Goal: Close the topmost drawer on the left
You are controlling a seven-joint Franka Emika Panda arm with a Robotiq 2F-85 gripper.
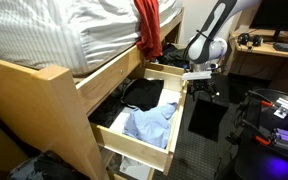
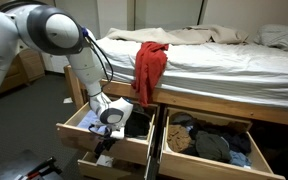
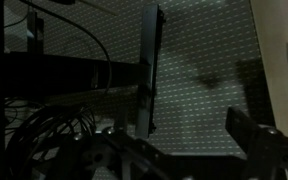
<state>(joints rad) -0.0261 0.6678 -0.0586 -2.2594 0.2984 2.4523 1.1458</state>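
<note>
- Wrist view: claw (image 3: 184,146) looks released, nothing held.
- Exterior view: claw at the open top-left drawer (image 2: 80,135) front edge; drawer slides straight back under bed (image 2: 219,60).

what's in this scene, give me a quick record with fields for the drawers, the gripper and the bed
top left drawer: pulled out, dark clothes inside
right drawer: pulled out, heaped with a clothes pile
gripper: open, at the front of the top left drawer; contact cannot be told
bed: striped sheets, red garment hanging over the edge above the drawers
task state: top left drawer not yet closed
</note>
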